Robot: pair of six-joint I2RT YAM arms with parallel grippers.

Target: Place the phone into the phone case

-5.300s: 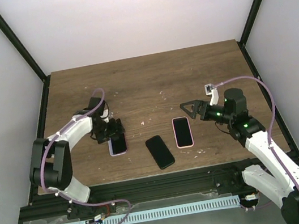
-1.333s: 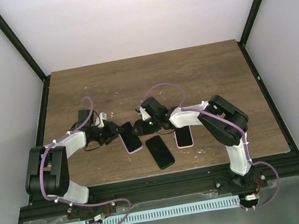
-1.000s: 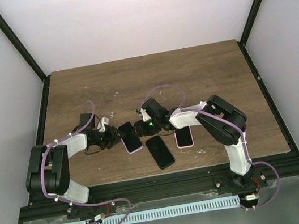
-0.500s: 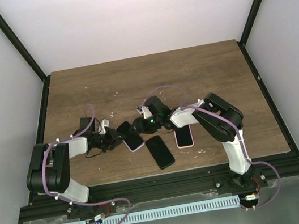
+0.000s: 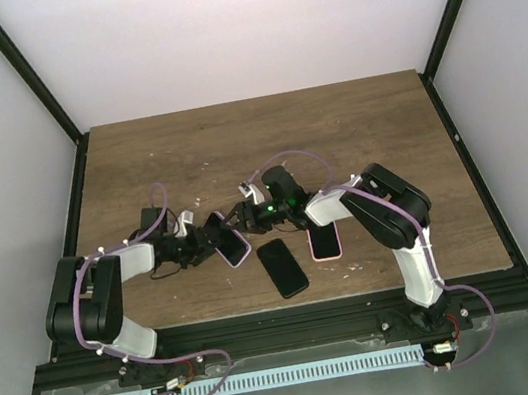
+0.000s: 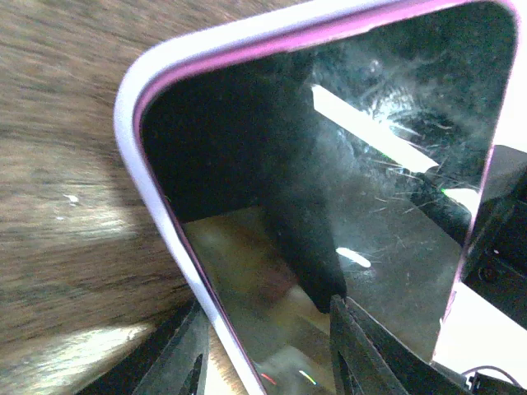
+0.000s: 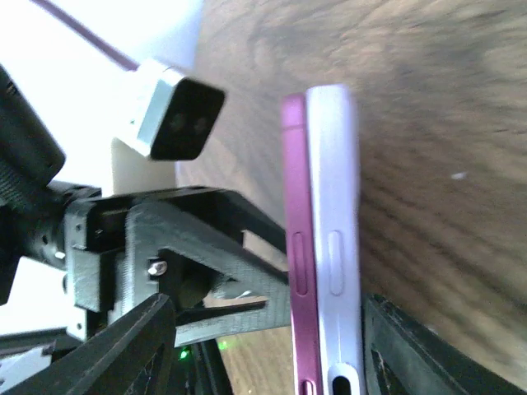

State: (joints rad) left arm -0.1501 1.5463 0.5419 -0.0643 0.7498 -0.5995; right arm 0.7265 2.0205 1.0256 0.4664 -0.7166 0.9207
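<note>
A dark-screened phone with magenta sides [image 5: 228, 241] lies in a lavender case [image 5: 238, 255], held tilted off the table. My left gripper [image 5: 203, 246] is part open around it. In the left wrist view one finger [image 6: 183, 354] is behind the case rim [image 6: 160, 206] and the other finger [image 6: 370, 346] is on the screen [image 6: 346, 164]. My right gripper [image 5: 241, 224] is open around the phone's other end. The right wrist view shows it edge-on between the fingers [image 7: 268, 300]. There the magenta side [image 7: 295, 230] stands out beside the case's wall [image 7: 333, 206].
A bare black phone [image 5: 283, 267] lies flat just right of the held one. A phone in a pink case [image 5: 324, 239] lies further right, under the right arm. The left gripper's frame [image 7: 206, 239] and camera [image 7: 177, 115] sit close in the right wrist view.
The left gripper lifted and tilted the cased phone off the table. The right arm swung in from the right to its far end. In the last second the phone turned slightly.
</note>
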